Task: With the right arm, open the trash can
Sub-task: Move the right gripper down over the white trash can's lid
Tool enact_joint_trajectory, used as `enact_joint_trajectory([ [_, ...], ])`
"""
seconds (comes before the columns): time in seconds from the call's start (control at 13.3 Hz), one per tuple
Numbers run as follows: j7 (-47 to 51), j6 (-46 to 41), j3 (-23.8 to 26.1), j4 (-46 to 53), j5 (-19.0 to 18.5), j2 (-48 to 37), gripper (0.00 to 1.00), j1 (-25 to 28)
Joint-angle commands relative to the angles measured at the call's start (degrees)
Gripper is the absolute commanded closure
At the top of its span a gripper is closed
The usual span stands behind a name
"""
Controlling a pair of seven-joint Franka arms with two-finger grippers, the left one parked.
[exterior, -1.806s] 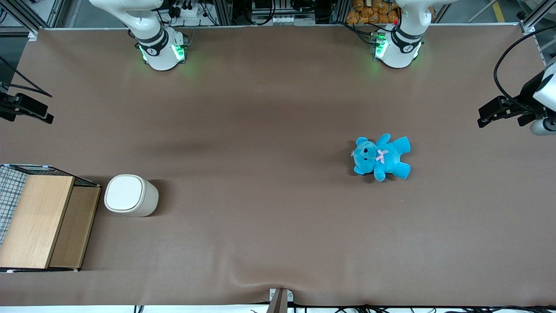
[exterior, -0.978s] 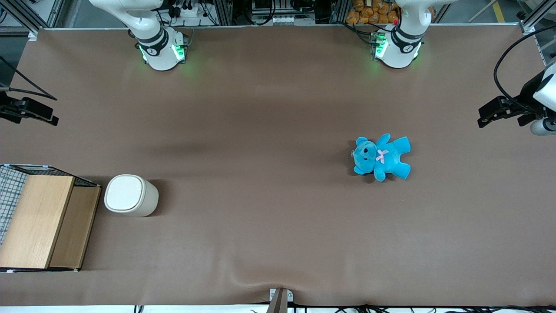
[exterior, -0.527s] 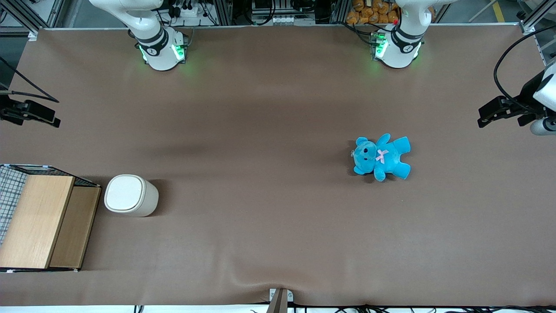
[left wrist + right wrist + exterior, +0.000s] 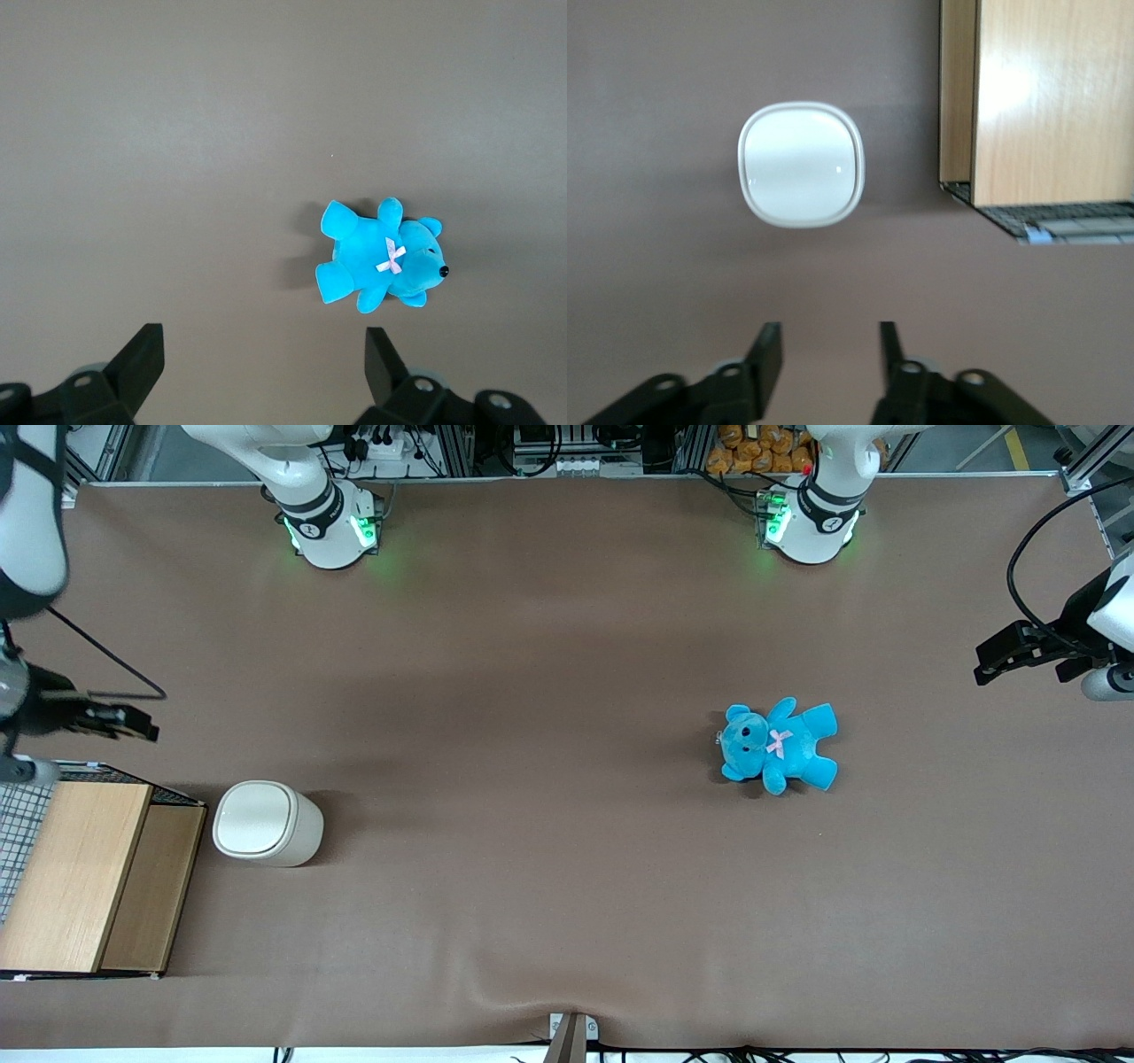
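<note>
My hand (image 4: 824, 359) hung open, up high near the bin (image 4: 266, 823), so I could see its shut lid (image 4: 801, 164). The bin stood on the bench (image 4: 549, 868), just beside the box (image 4: 89, 877).

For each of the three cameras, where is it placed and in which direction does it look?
Front view: high over the table's near edge, looking down; both arm bases show, and the right arm's tool hangs above the table.
Right wrist view: on the working arm, looking down at the closed trash can and wooden box; its open tool shows.
Left wrist view: on the parked arm, looking down at the blue teddy.
Shared: the front view also shows trash can, box and teddy.
</note>
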Motion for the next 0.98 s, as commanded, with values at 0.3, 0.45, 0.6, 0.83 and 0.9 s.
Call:
enact_joint_trajectory([
  [0.3,-0.57,8.18,-0.15,0.80,1.27,8.91,1.00,0.40],
  [0.45,-0.58,9.06,-0.07,0.72,1.27,11.03,1.00,0.58],
  [0.6,-1.19,11.34,-0.07,0.45,1.27,13.58,1.00,0.49],
  [0.83,-3.74,14.85,-0.07,0.37,1.62,15.95,1.00,0.05],
  [0.9,-3.83,15.56,-0.07,0.28,2.41,16.92,1.00,0.05],
])
